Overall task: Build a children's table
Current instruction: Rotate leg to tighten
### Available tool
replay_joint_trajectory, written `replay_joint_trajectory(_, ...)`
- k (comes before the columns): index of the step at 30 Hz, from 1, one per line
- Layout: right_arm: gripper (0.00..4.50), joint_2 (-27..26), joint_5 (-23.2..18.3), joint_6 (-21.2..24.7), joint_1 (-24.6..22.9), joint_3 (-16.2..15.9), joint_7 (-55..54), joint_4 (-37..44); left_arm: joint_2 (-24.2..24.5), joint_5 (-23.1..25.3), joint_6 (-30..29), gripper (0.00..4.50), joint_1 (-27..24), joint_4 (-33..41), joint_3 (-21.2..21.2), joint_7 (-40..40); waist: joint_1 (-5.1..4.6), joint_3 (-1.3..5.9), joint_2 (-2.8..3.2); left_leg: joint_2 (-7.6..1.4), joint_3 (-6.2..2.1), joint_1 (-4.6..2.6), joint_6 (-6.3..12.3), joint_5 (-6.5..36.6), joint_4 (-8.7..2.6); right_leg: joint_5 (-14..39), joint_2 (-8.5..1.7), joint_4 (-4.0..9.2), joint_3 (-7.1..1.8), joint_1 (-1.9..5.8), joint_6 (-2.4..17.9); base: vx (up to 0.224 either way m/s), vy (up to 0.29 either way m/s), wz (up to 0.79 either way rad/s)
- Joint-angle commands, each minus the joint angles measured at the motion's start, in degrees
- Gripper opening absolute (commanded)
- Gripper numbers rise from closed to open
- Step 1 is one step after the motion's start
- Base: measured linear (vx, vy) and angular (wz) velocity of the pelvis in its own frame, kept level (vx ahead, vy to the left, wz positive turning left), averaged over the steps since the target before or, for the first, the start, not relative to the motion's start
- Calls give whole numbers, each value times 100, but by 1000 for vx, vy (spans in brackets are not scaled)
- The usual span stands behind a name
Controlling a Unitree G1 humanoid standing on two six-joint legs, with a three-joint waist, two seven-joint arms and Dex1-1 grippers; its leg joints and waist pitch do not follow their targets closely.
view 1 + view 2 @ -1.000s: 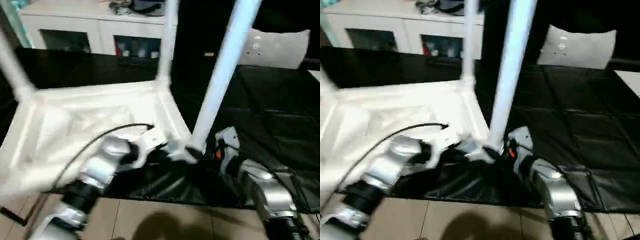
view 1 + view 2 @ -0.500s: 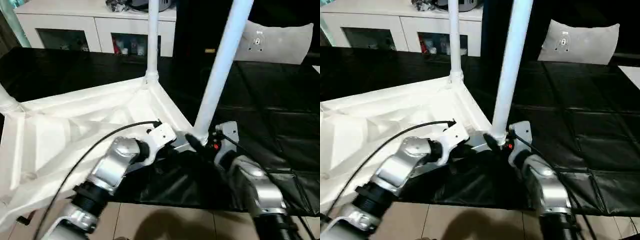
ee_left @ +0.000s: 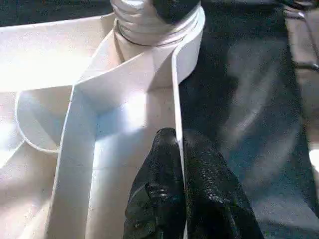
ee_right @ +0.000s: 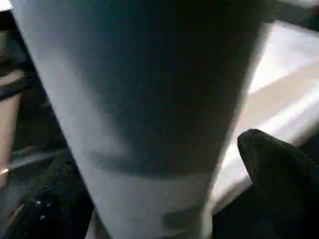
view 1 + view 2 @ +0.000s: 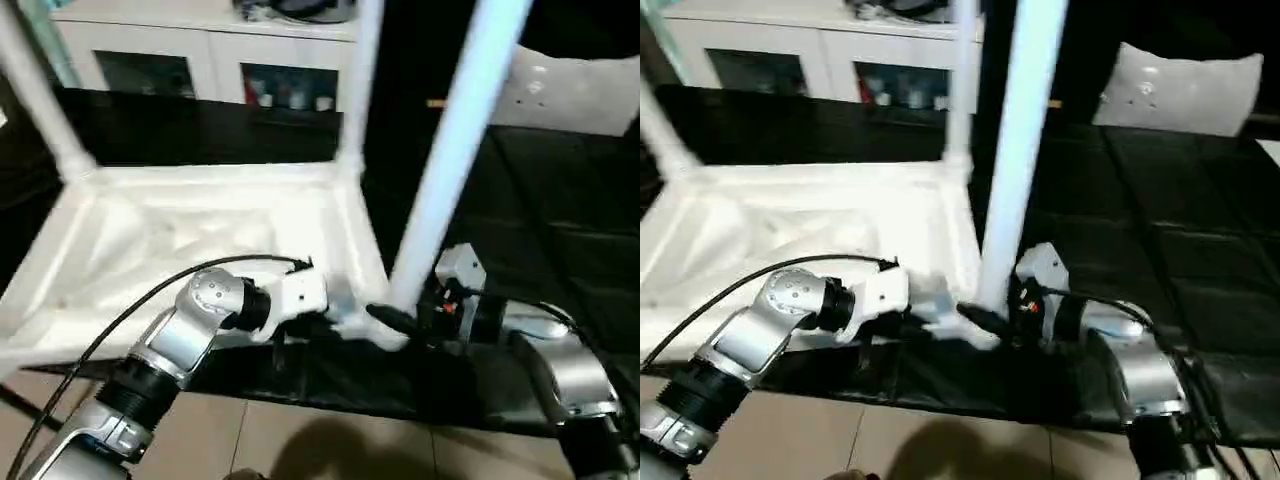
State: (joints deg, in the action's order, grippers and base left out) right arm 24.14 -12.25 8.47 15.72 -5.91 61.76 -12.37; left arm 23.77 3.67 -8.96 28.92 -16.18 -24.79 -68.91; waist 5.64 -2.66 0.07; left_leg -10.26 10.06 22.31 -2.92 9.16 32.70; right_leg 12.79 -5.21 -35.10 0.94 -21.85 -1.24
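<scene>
Children's table (image 5: 200,215): I see it upside down on black sheet (image 5: 1180,250), legs up.
Left pincer (image 3: 179,144) clamped on its rim; right pincer (image 4: 149,184) apart, straddling near leg (image 5: 455,150) at my 1 o'clock.

White plastic table top (image 5: 200,215), smooth with a soft sheen, lying on a black sheet (image 5: 560,220) that looks slick and creased; the legs (image 5: 455,150) on it are the same smooth white plastic; beside them, silver forearms (image 5: 190,325) gleam like brushed metal, pincer fingers (image 3: 169,199) black and grainy
</scene>
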Motion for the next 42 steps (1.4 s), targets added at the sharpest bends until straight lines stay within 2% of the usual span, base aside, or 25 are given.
replay_joint_trajectory(1, 446, 182, -68, 9, 67, -158, 457, -25, 87, 112, 217, 0, 99, -110, -243, -321, -15, 352, -26, -246, -33, -144, 431, 1042, -320, -63, -220, 340, -101, 206, 1479, 0, 0, 0)
replay_joint_trajectory(3, 446, 250, -61, -1, 80, -236, 616, -47, 115, 115, 285, 0, 125, -148, -261, -385, -12, 353, -28, -249, -35, -143, 431, 1040, -318, -63, -223, 334, -101, 206, 1479, 0, 0, 0)
replay_joint_trajectory(4, 446, 344, -41, -13, 95, -352, 826, -86, 166, 101, 375, 0, 157, -188, -283, -480, -15, 349, -118, -243, -23, -129, 453, 1042, -311, -7, -227, 346, -101, 212, 1481, 0, 0, 0)
replay_joint_trajectory(5, 446, 378, -33, -16, 100, -394, 905, -99, 188, 89, 409, 0, 166, -199, -289, -520, 9, 354, -72, -249, -29, -138, 457, 1036, -309, 79, -245, 338, -104, 206, 1484, 0, 0, 0)
replay_joint_trajectory(6, 446, 388, -28, -11, 102, -406, 924, -101, 195, 86, 417, 0, 167, -200, -291, -532, 6, 350, -68, -253, -29, -134, 452, 1026, -311, 91, -244, 337, -104, 201, 1483, 0, 0, 0)
replay_joint_trajectory(7, 446, 418, -11, 7, 106, -440, 977, -107, 220, 80, 437, 0, 171, -202, -296, -566, 6, 348, -90, -256, -26, -137, 452, 1019, -310, 98, -242, 334, -104, 194, 1499, 0, 0, 0)
replay_joint_trajectory(20, 320, 523, -111, 212, 266, -558, 1290, -282, 322, 31, 650, 0, 207, -335, -320, -789, 34, 351, -96, -254, -18, -142, 469, 933, -292, 10, -236, 308, -100, 186, 1560, 0, 0, 0)
replay_joint_trajectory(26, 280, 525, -137, 275, 244, -611, 1368, -244, 329, 23, 702, 0, 211, -384, -327, -832, 66, 353, -93, -257, -19, -144, 457, 932, -291, 45, -238, 305, -99, 187, 1552, 0, 0, 0)
replay_joint_trajectory(30, 272, 504, -171, 321, 177, -662, 1402, -177, 350, 11, 680, 0, 186, -371, -327, -870, 65, 355, -95, -254, -18, -143, 459, 915, -289, 6, -231, 301, -97, 187, 1554, 0, 0, 0)
replay_joint_trajectory(34, 270, 391, -317, 528, 48, -646, 1324, -3, 275, -46, 389, 0, 169, -343, -241, -719, 72, 355, -92, -252, -14, -146, 473, 870, -289, -51, -225, 291, -97, 188, 1572, 0, 0, 0)
replay_joint_trajectory(35, 270, 192, -382, 723, -49, -598, 1007, 135, 91, -120, 21, 0, 192, -322, -98, -417, 66, 353, -74, -253, -11, -147, 459, 900, -291, -39, -221, 297, -99, 179, 1578, 0, 0, 0)
replay_joint_trajectory(37, 270, 18, -352, 857, -101, -579, 672, 201, -42, -133, -200, 0, 210, -298, -14, -182, 63, 320, -88, -248, -24, -145, 348, 1151, -327, 366, -235, 341, -104, 171, 1541, 0, 0, 0)
replay_joint_trajectory(39, 270, -366, -153, 1005, -160, -563, -89, 218, -261, -62, -544, 0, 234, -228, 66, 247, 32, 272, -63, -249, -35, -167, 134, 1581, -379, 1069, -244, 406, -122, 127, 1416, 0, 0, 0)
replay_joint_trajectory(40, 270, -593, -141, 1124, -156, -485, -460, 170, -340, -43, -689, 0, 233, -192, 93, 392, 6, 252, -66, -235, -54, -194, -45, 1950, -399, 1715, -264, 455, -129, 98, 1270, 0, 0, 0)
replay_joint_trajectory(41, 270, -732, -148, 1171, -144, -423, -671, 134, -436, -41, -812, 0, 233, -168, 133, 544, -9, 245, -72, -232, -64, -200, -118, 2115, -408, 2019, -271, 482, -129, 86, 1176, 0, 0, 0)
replay_joint_trajectory(42, 270, -1066, -168, 1278, -103, -261, -1188, 30, -678, -35, -1127, 0, 233, -110, 237, 931, -68, 238, -79, -232, -102, -178, -242, 2269, -438, 2375, -285, 501, -126, 92, 1015, 0, 0, 0)
